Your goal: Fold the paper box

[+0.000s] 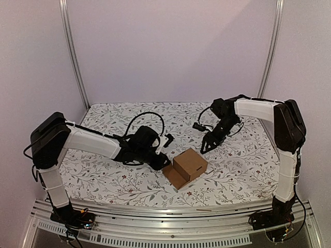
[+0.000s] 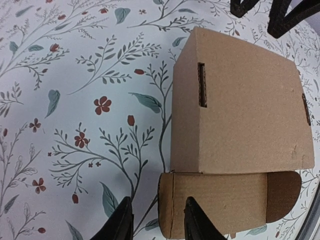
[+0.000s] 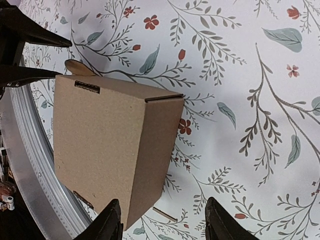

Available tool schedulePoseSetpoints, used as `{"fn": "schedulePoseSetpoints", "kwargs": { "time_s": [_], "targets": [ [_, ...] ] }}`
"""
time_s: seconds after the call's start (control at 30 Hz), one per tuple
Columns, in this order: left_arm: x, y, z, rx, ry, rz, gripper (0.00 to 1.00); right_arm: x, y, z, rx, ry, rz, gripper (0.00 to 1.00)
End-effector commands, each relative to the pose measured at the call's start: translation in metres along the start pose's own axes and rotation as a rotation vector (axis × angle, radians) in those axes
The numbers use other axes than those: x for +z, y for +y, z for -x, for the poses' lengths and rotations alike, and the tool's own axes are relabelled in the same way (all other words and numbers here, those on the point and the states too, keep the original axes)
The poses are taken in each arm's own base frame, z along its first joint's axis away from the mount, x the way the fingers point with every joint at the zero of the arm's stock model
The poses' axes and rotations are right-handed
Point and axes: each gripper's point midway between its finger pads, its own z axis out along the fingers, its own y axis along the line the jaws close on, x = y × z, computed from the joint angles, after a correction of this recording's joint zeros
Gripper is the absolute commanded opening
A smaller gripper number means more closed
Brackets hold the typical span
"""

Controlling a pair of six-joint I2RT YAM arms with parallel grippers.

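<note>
The paper box (image 1: 190, 163) stands as a small brown carton on the flowered cloth, with one long flap (image 1: 175, 176) lying flat at its near left. In the left wrist view the box (image 2: 240, 100) shows a slit in its top, and the rounded flap (image 2: 225, 202) reaches under my left gripper (image 2: 157, 222). That gripper is open, its fingertips straddling the flap's end without pinching it. My right gripper (image 3: 162, 225) is open too, above the box's (image 3: 110, 150) far right corner, not touching it. In the top view my left gripper (image 1: 163, 162) and right gripper (image 1: 205, 149) flank the box.
The flowered cloth (image 1: 114, 175) covers the table. An aluminium rail (image 1: 170, 214) runs along the near edge, close behind the box in the right wrist view, rail (image 3: 30, 175). Metal posts (image 1: 72, 51) stand at the back corners against plain walls.
</note>
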Motion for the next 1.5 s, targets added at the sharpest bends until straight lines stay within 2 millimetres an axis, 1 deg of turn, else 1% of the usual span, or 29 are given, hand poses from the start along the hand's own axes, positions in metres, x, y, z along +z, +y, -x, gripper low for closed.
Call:
{"fn": "schedulePoseSetpoints", "kwargs": {
  "time_s": [0.0,0.07,0.13,0.33,0.57,0.73,0.93,1.2,1.47],
  "targets": [
    [0.011,0.004,-0.006,-0.043,0.006,-0.029,0.31,-0.015,0.008,0.009,-0.053,-0.017,-0.054,0.55],
    [0.014,0.004,-0.008,-0.06,0.013,-0.041,0.27,-0.012,0.013,0.008,-0.061,-0.007,-0.054,0.56],
    [0.014,0.005,-0.01,-0.074,0.02,-0.046,0.25,-0.008,0.016,0.007,-0.066,0.005,-0.05,0.57],
    [0.012,0.005,-0.018,-0.093,0.035,-0.052,0.24,0.002,0.025,0.009,-0.089,0.026,-0.042,0.57],
    [0.015,-0.001,-0.02,-0.093,0.025,-0.088,0.06,0.02,0.029,0.007,-0.071,0.049,0.011,0.56],
    [0.013,-0.005,-0.016,-0.057,-0.008,-0.083,0.0,0.035,0.024,0.003,-0.025,0.075,0.038,0.5],
    [0.012,-0.012,-0.02,0.008,0.001,-0.06,0.0,0.044,0.021,0.0,0.01,0.09,0.052,0.44],
    [0.011,-0.022,-0.024,0.108,0.005,-0.007,0.0,0.051,0.017,-0.002,0.044,0.102,0.054,0.42],
    [0.012,-0.026,-0.015,0.123,0.027,0.011,0.0,0.05,0.023,-0.004,0.011,0.102,0.06,0.4]
  ]
}}
